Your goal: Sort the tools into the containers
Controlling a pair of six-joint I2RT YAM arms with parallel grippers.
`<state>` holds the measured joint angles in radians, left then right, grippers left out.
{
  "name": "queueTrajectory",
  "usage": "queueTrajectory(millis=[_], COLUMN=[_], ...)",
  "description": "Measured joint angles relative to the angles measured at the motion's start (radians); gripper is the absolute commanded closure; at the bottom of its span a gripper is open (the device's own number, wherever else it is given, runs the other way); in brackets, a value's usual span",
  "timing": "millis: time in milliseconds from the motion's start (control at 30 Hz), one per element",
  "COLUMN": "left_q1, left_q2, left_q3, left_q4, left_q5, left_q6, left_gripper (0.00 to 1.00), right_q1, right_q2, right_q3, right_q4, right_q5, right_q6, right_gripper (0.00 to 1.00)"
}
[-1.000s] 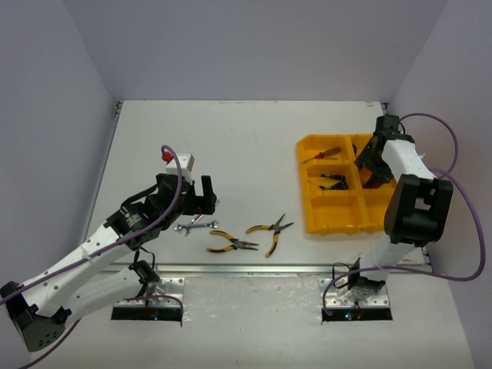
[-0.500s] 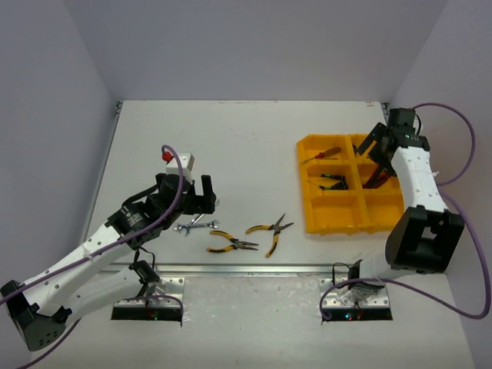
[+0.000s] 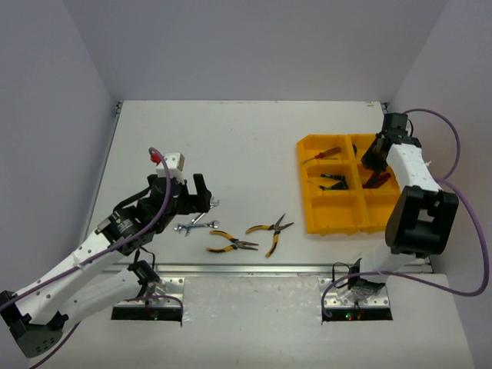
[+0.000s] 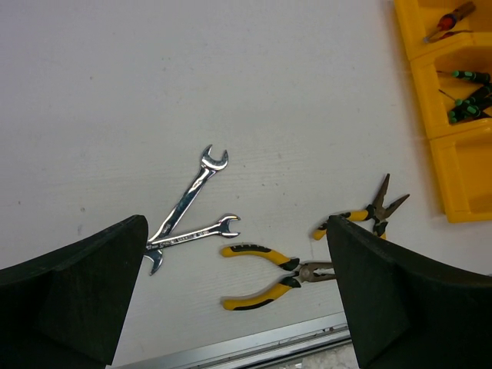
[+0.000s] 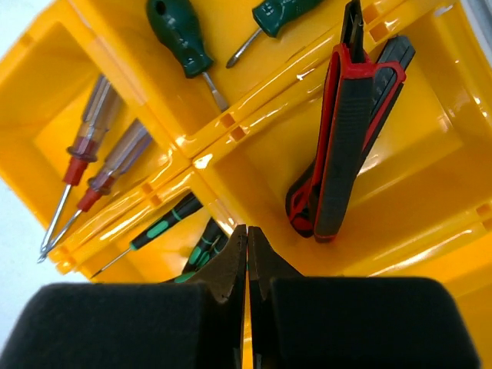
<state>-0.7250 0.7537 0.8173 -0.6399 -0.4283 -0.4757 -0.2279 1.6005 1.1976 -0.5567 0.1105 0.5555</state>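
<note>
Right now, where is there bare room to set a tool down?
Bare white tabletop lies beyond the silver wrenches, left of the yellow plastic tray; its two nearest compartments look empty. Crowded: near edge, around the yellow-handled pliers.

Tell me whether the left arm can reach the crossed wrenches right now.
Probably yes: the left gripper hangs open above the wrenches, with nothing in between them.

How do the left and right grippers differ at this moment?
The left gripper has its jaws wide open; the right gripper has them shut on nothing. The left gripper hangs above the table by two silver wrenches; the right gripper is over the yellow tray. Neither holds a tool.
</note>
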Motion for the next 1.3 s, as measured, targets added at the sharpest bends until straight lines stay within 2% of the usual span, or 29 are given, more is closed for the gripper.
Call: queueTrajectory(millis=[300,567,833,1033,1100,1233,1300], left_q1=[0.0,0.0,0.0,0.0,0.0,0.0,0.0], left_q2=[-0.054,-0.062,-0.097,-0.093,-0.087,-0.078,-0.077], left_q3=[0.0,-0.006,-0.018,-0.018,-0.018,-0.018,-0.018], left_q4=[0.011,0.02,0.03,0.031,0.031,0.028,0.022], left_q5=[0.018,0.052,0.07,0.073,0.07,0.044,0.021], left_q6=[0.006,0.018,0.027,0.027,0.027,0.023,0.018], left_gripper=[0.0,0.0,0.0,0.0,0.0,0.0,0.0], right_q1=[-0.016,-0.058,-0.084,-0.082,-0.074,-0.001,0.063], right_q2=[0.174,0.257,0.253,0.17,0.123,-0.015,-0.089], right_q3=[0.118,0.132,0.093,0.047,0.048,0.067,0.08], right_q4=[0.042,0.052,0.048,0.046,0.047,0.046,0.046], right_q5=[0.121,0.194,0.267,0.191,0.151,0.097,0.082], right_q6=[0.002,0.041,0.12,0.131,0.12,0.072,0.04], right_gripper=[1.0,1.0,1.0,1.0,0.9,0.29,0.08])
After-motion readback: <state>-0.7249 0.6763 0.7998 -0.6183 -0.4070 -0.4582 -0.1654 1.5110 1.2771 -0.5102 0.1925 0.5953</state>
